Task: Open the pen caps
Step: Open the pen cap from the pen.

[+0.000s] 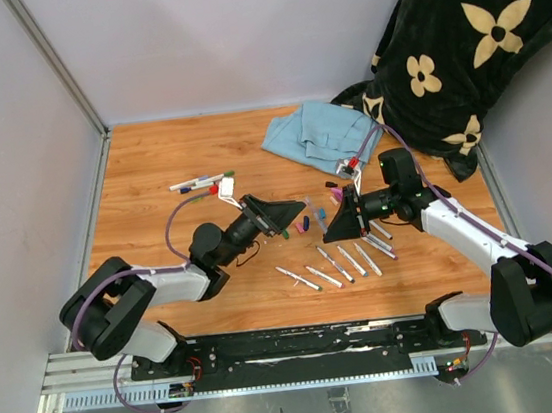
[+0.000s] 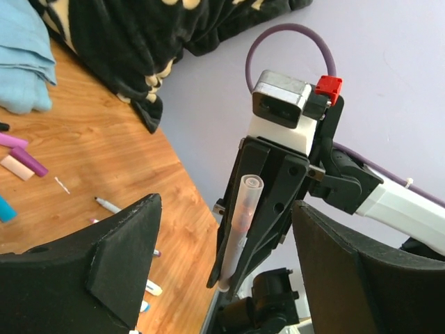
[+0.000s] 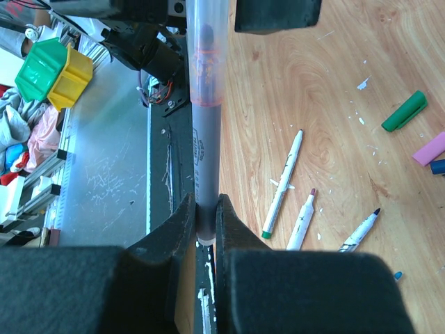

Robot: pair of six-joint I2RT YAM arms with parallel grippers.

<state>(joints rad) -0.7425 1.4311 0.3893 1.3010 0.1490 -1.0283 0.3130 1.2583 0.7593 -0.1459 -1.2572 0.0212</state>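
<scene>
step: uncapping | right end effector clamped the pen | left end effector stood open around its cap | next: close, pull straight

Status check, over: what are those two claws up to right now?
Right gripper shut on a pen. Left gripper open, jaws either side of its far end. Green cap, pink cap loose on the table. Nothing blocking.
</scene>
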